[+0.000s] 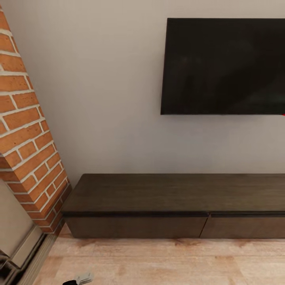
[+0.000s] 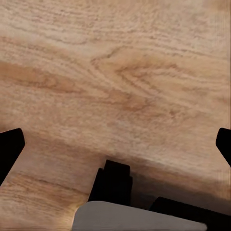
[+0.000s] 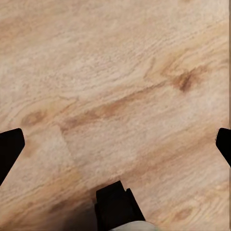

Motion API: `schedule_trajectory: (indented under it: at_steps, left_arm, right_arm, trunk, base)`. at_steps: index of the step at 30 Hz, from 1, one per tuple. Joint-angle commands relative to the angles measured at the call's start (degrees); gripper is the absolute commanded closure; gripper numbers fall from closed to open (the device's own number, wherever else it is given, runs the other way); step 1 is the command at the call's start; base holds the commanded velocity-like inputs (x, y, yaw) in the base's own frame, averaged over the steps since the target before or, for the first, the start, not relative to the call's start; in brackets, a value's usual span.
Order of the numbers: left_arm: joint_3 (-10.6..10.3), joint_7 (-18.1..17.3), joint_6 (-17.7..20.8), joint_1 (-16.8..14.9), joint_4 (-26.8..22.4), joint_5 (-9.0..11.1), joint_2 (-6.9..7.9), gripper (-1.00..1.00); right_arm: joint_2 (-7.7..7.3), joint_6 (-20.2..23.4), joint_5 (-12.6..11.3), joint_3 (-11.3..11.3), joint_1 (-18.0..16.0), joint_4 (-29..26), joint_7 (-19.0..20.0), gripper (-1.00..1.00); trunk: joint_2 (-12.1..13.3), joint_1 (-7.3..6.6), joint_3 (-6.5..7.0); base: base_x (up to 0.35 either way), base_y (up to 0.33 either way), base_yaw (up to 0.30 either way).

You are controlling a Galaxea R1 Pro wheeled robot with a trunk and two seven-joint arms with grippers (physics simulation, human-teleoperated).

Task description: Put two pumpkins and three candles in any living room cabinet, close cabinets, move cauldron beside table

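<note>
Cabinet [image 1: 174, 206] noted at 6 o'clock below TV [image 1: 223, 65], fronts shut. Both claws spread apart, nothing held, over floor [image 3: 115, 72]. Transit step judged; pumpkins/candles must be located next.

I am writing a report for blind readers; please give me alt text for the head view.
A long, low dark brown cabinet stands closed against a pale wall, on a light wooden floor. A black television hangs on the wall above it, and a red brick column rises at the left.
</note>
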Motion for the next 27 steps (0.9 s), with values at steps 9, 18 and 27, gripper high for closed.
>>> schedule_trajectory:
  at_steps: [9,18,27]
  left_arm:
    - [-1.67,0.31,-3.25,2.86,2.21,0.58,0.15,-1.00]
    - [-2.18,-3.24,-5.30,5.60,2.61,0.68,3.24,-1.00]
    - [-2.36,-4.48,-9.02,6.34,5.92,0.66,3.29,-1.00]
  right_arm:
    - [0.25,-2.27,-0.75,0.42,0.23,5.15,0.99,-1.00]
    - [0.47,-2.41,-0.60,0.42,1.90,6.28,1.04,-1.00]
    - [0.41,-5.95,-0.61,0.42,3.46,6.33,1.04,-1.00]
  trunk:
    - [3.60,-1.99,1.57]
    - [7.21,-3.97,3.19]
    - [10.82,-5.94,4.80]
  base:
    - [0.000,0.000,0.000]
    - [0.000,0.000,0.000]
    - [0.000,0.000,0.000]
